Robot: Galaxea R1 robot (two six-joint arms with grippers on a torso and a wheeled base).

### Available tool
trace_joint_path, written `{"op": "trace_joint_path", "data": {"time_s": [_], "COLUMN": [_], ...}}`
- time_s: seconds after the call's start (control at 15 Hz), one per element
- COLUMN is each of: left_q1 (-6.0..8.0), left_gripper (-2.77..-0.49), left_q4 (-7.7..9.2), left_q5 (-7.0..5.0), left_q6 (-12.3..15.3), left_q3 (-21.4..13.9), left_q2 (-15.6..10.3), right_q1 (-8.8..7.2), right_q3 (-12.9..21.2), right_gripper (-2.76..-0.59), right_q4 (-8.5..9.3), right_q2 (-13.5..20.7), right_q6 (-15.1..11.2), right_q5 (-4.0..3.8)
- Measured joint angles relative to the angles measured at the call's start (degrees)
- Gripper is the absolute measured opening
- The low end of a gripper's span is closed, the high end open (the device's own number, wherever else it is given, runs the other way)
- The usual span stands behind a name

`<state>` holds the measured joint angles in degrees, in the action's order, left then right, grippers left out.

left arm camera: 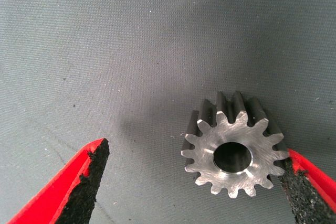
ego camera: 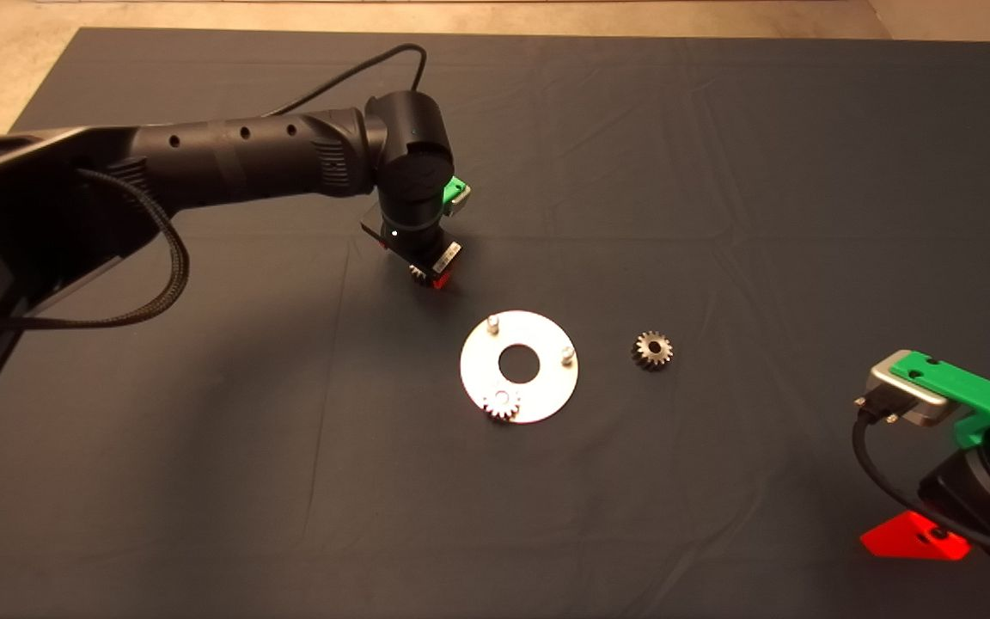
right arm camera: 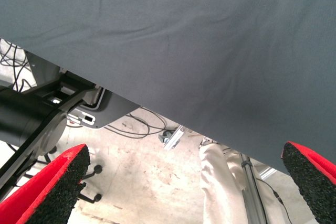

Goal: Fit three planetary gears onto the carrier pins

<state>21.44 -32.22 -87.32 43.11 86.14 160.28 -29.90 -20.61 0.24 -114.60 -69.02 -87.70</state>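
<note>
The shiny silver disc point(ego camera: 546, 394) lies mid-mat with two bare carrier pins point(ego camera: 492, 323) point(ego camera: 568, 353). One planetary gear point(ego camera: 502, 404) sits on the disc's near pin. A second gear point(ego camera: 652, 350) lies loose on the mat to the right of the disc. My left gripper point(ego camera: 426, 273) points down at the mat up-left of the disc. In the left wrist view it point(left arm camera: 195, 150) is open around a third gear point(left arm camera: 233, 150), which lies flat on the mat. One pad point(left arm camera: 302, 190) touches the gear's teeth and the other pad point(left arm camera: 89, 182) stands well apart. My right gripper point(ego camera: 916, 537) is parked at the lower right, open point(right arm camera: 184, 153).
The dark mat point(ego camera: 718, 172) has bare room behind and to both sides of the disc. The right wrist view looks past the mat's edge point(right arm camera: 157, 109) at the floor, cables and a person's leg point(right arm camera: 220, 182) in light trousers.
</note>
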Motion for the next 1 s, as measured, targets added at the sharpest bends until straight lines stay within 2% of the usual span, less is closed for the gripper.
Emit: {"op": "trace_joint_path", "data": {"time_s": [0.6, 0.8, 1.0], "left_q1": [-0.61, -0.61, -0.61], "left_gripper": [-1.07, -1.07, -1.18], "left_q4": [0.09, 0.33, 0.44], "left_q5": [0.04, 0.52, 1.0], "left_q6": [0.0, 0.0, 0.0], "left_q3": [0.1, 0.13, 0.13], "left_q2": [0.0, 0.02, 0.02], "right_q1": [-1.9, -3.28, -3.5], "right_q3": [0.02, 0.02, 0.04], "right_gripper": [-0.62, -0.62, -0.62], "right_q4": [0.41, 0.96, 1.27], "right_q2": [0.5, 0.77, 0.95], "right_q6": [0.0, 0.0, 0.0], "right_q5": [-0.01, 0.0, 0.0]}}
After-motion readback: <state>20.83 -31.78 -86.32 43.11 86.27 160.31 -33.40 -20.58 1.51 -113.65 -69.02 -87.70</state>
